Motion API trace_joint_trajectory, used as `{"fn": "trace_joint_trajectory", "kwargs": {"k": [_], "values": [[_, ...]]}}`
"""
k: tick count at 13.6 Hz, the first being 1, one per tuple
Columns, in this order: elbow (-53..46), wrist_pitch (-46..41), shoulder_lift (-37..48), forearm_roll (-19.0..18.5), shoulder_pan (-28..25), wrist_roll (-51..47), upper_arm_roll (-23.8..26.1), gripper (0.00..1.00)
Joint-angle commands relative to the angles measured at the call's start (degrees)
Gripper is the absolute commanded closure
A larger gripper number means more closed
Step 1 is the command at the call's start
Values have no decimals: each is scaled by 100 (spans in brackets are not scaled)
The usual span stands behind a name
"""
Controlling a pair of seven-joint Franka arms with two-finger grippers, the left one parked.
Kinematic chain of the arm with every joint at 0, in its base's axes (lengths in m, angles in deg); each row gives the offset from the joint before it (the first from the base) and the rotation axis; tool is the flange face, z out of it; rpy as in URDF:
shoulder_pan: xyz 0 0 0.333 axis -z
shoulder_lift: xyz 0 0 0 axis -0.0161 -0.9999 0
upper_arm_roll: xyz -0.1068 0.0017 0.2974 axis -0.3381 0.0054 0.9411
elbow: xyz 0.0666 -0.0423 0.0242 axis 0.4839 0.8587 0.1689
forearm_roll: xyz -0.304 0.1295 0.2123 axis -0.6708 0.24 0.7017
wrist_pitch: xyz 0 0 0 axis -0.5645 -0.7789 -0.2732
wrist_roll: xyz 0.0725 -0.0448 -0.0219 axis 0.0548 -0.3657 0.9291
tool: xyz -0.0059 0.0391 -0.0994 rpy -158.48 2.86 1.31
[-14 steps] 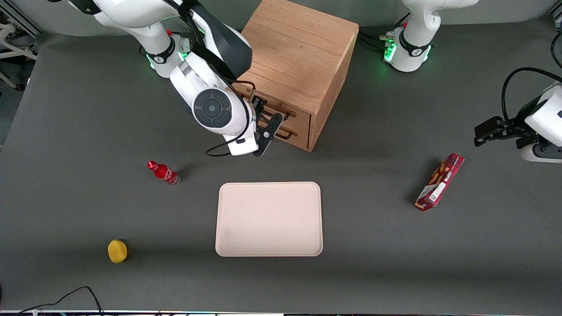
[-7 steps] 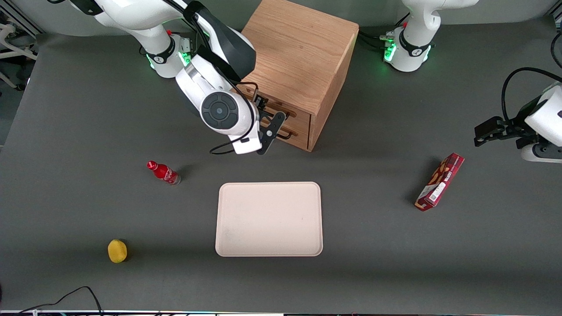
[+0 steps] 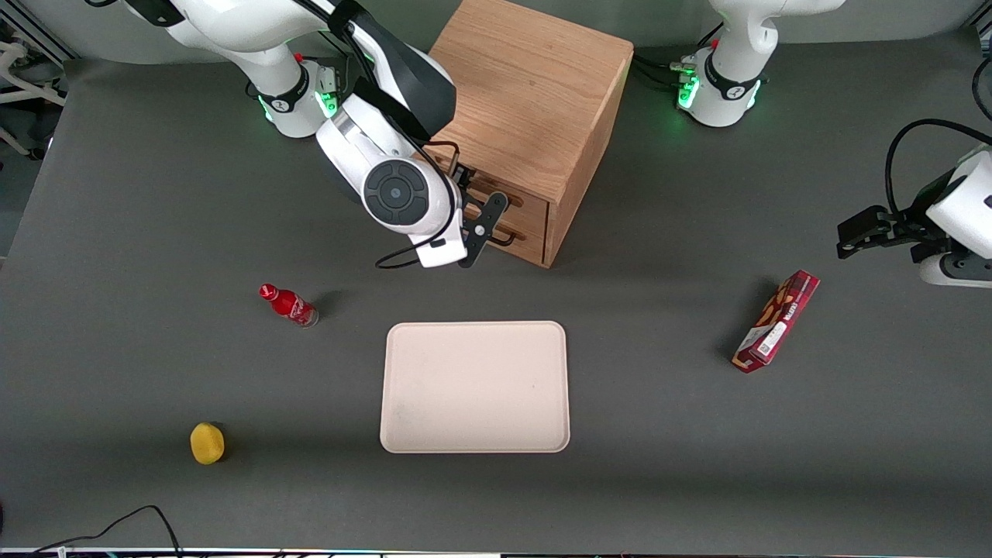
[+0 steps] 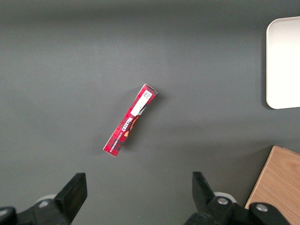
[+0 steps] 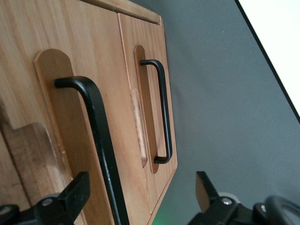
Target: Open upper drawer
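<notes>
Since a second ago my end effector (image 3: 487, 217) has crept closer to the cabinet (image 3: 527, 116); fingers apart, straddling the upper drawer (image 5: 70, 140) handle (image 5: 101, 154) without gripping. That drawer sits shut above its twin. Closing and pulling remain.

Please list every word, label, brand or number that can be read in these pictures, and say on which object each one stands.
Red box: white brand lettering along its side and a white sticker with a code, too blurred to read.
Red bottle: white script on its label, too small to read.
Wooden cabinet, upper drawer, tray, yellow object: no text.
Gripper, open at the upper drawer's handle: no text.
</notes>
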State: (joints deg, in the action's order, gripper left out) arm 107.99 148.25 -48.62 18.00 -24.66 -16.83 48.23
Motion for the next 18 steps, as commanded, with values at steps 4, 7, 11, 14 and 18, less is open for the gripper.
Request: {"fn": "trace_joint_trajectory", "kwargs": {"k": [4, 7, 11, 14, 18], "values": [[247, 177, 100, 112, 18, -54, 10, 0], [247, 291, 21, 112, 18, -37, 10, 0], [238, 432, -67, 104, 62, 51, 10, 0], [221, 520, -120, 16, 62, 86, -25, 0], [203, 528, -129, -151, 71, 86, -60, 0]]}}
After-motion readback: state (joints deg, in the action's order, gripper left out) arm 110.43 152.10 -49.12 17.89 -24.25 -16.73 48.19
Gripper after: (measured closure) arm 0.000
